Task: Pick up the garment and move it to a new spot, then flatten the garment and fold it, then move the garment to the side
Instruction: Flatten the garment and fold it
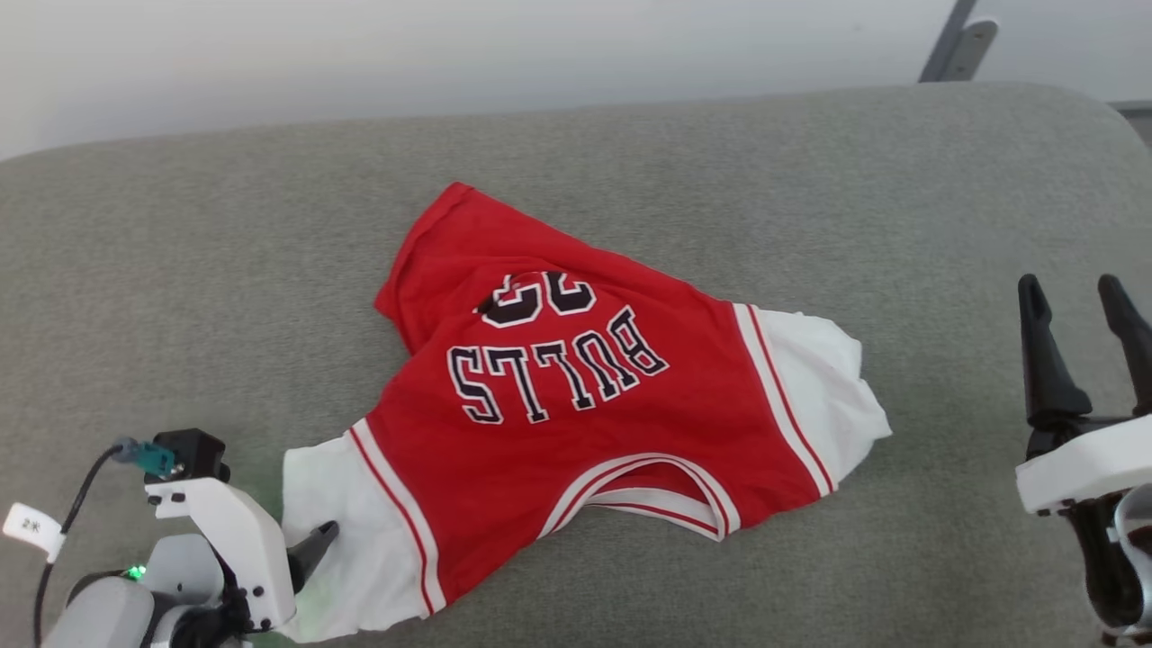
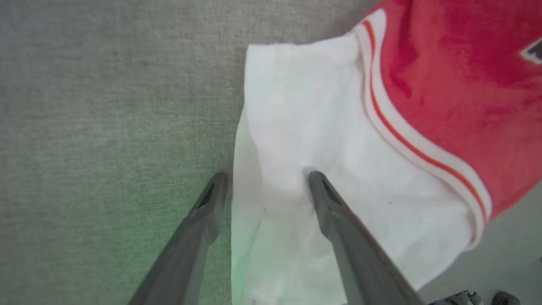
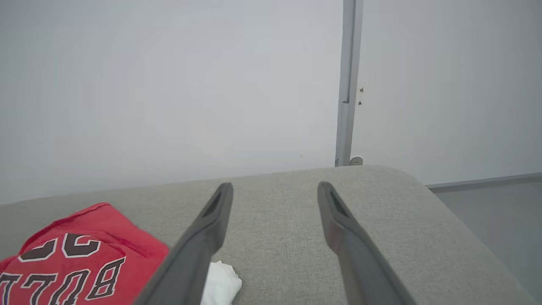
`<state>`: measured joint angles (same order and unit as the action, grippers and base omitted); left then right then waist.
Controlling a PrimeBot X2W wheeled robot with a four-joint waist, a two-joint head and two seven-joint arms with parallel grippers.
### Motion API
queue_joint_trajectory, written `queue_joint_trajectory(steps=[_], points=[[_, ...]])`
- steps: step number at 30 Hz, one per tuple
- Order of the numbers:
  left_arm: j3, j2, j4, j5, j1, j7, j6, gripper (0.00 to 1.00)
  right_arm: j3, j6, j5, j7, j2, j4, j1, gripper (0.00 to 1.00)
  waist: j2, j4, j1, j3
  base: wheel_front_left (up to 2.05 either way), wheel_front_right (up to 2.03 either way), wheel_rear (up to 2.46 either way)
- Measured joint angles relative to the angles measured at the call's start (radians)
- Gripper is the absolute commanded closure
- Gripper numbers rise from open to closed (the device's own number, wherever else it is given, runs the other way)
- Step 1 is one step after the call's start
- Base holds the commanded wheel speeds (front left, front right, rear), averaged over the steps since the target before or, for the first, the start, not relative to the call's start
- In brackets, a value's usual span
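Your garment (image 1: 576, 405) lay rumpled near the middle of the grey padded surface (image 1: 810, 162), red body up. Its collar opening faced the robot, and the "BULLS" lettering and the number above it read upside down in the head view. A fold in the cloth hid part of the number. One white sleeve (image 1: 351, 558) spread toward the near left, and the other white sleeve (image 1: 828, 387) lay bunched on the right, each joined to the red by striped trim. Your left tool (image 2: 266, 180) stood wide open and held nothing, set down at the near-left sleeve and straddling its outer edge. One finger (image 2: 334, 212) was over the white cloth and the other finger (image 2: 203, 216) was over the bare grey fabric just beside it. The wrist view did not let you tell for certain whether the tips pressed on the cloth. A green glow fell on the sleeve and the padding there. Your right tool (image 1: 1075, 292) was also spread wide and empty, fingers pointing up the head view. It sat well apart from the right-hand sleeve, over bare padding. Behind the surface stood a pale wall (image 3: 169, 84) with a grey upright post (image 3: 348, 84) at the far right corner.
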<state>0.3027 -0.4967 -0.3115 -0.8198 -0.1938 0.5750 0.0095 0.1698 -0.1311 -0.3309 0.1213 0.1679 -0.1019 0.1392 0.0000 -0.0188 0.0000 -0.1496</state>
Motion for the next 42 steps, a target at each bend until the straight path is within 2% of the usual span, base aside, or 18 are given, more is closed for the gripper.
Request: queue_joint_trajectory(steps=[5,6,7,8,16,25,29,31,32,38,42], points=[[0.017,-0.017,-0.026,-0.007,-0.031,0.080,0.018,0.00,-0.003,0.000,0.005,-0.033,-0.025,0.010,-0.013,0.00,0.0000,-0.030,0.0000,-0.010,0.00,0.00,0.00],[0.021,-0.016,-0.037,-0.007,-0.040,0.092,0.018,0.04,-0.003,0.000,0.004,-0.038,-0.029,0.011,-0.017,0.00,0.0001,-0.034,-0.0001,-0.013,0.00,0.00,0.00],[0.026,-0.016,-0.045,-0.007,-0.050,0.104,0.012,0.97,-0.002,0.000,0.002,-0.044,-0.034,0.012,-0.019,0.00,0.0001,-0.038,0.0000,-0.016,0.00,0.00,0.00],[0.031,-0.019,-0.057,-0.007,-0.061,0.106,0.004,1.00,-0.003,0.000,0.002,-0.051,-0.035,0.012,-0.020,0.00,0.0001,-0.041,0.0000,-0.019,0.00,0.00,0.00],[0.036,-0.045,-0.122,0.004,-0.147,0.107,-0.033,1.00,0.000,0.000,-0.006,-0.104,-0.040,0.009,-0.026,0.00,0.0000,-0.048,0.0000,-0.030,0.00,0.00,0.00],[0.007,-0.160,-0.152,0.032,-0.244,0.121,-0.041,1.00,0.004,0.000,-0.013,-0.122,-0.041,0.011,-0.031,0.00,0.0000,-0.035,0.0000,-0.039,0.00,0.00,0.00],[-0.004,-0.183,-0.182,0.030,-0.270,0.143,-0.039,1.00,-0.002,0.000,-0.019,-0.123,-0.040,0.015,-0.029,0.00,0.0000,-0.033,0.0000,-0.043,0.00,0.00,0.00],[-0.003,-0.187,-0.199,0.027,-0.273,0.162,-0.035,0.09,-0.006,0.000,-0.019,-0.123,-0.040,0.018,-0.028,0.00,0.0000,-0.033,0.0000,-0.045,0.00,0.00,0.00],[0.001,-0.188,-0.204,0.027,-0.273,0.176,-0.034,0.00,-0.008,0.000,-0.020,-0.125,-0.040,0.020,-0.028,0.00,0.0000,-0.033,0.0000,-0.045,0.00,0.00,0.00],[0.013,-0.190,-0.206,0.016,-0.270,0.235,-0.020,0.00,-0.019,0.000,-0.023,-0.126,-0.036,0.025,-0.027,0.00,0.0000,-0.033,0.0000,-0.044,0.00,0.00,0.00],[0.014,-0.200,-0.185,0.002,-0.252,0.291,0.012,0.00,-0.024,0.000,-0.029,-0.122,-0.031,0.021,-0.027,0.00,0.0000,-0.032,0.0000,-0.045,0.00,0.00,0.00]])
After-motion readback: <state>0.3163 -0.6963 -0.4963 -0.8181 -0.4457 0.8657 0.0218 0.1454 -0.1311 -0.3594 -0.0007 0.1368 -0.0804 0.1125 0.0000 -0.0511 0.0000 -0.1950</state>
